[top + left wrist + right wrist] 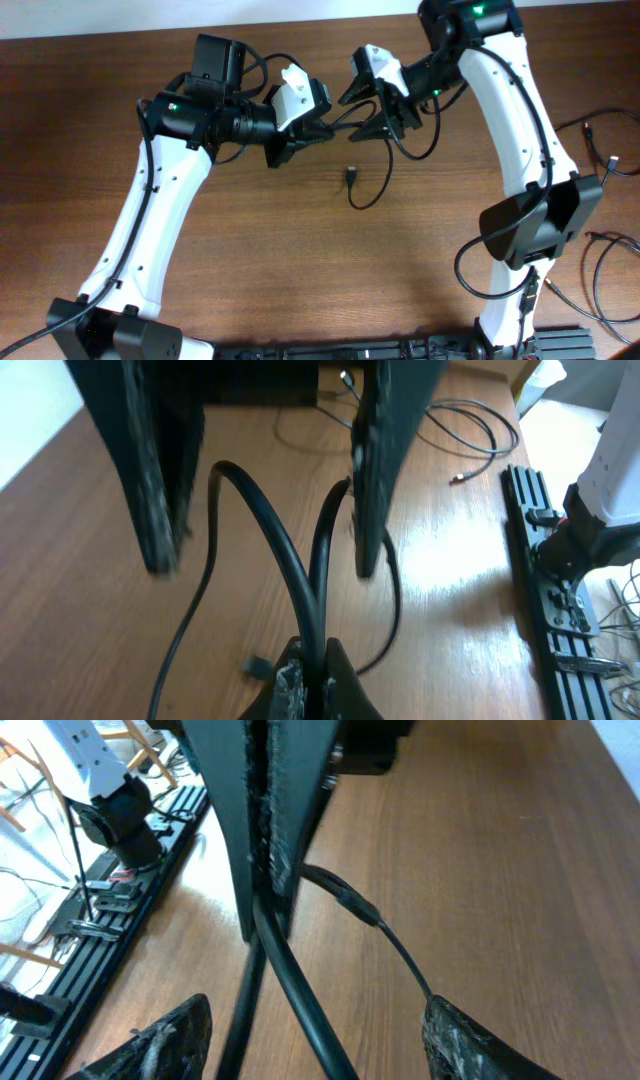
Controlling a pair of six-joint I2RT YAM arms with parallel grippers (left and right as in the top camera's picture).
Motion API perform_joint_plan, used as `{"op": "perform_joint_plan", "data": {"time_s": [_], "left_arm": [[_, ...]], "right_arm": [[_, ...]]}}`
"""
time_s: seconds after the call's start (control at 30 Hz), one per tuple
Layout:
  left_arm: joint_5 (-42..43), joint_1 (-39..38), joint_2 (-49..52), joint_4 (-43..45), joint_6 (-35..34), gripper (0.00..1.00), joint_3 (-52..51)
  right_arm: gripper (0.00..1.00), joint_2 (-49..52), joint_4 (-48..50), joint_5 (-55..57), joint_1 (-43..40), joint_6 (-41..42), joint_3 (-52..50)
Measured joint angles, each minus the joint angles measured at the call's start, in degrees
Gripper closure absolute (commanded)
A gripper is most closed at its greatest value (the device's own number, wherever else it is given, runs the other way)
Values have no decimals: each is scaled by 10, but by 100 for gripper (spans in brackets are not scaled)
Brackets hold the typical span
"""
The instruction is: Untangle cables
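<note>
While tight on cable (287,558), left pincer (306,137) outstretched

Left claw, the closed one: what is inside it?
The left claw is pinched shut on black cables, whose strands loop out above the table. The stretch between its fingers is hidden.

The table (300,270) is brown wood with thin darker stripes. The cables (297,995) are black. The left arm (150,230) and the right arm (515,110) are white with black joints. A small green light (480,12) glows at 1 o'clock, on the right arm. The rail (565,338) at 6 o'clock is black.
</note>
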Motion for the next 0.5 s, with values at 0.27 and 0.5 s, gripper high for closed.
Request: {"op": "perform_joint_plan", "data": {"time_s": [0.27,0.5], "left_arm": [[-19,0,0,57,-18,100,0],[-31,-5,-1,68,-42,73,0]], "right_arm": [[90,0,0,1,16,1,0],[96,0,6,2,13,6,0]]}}
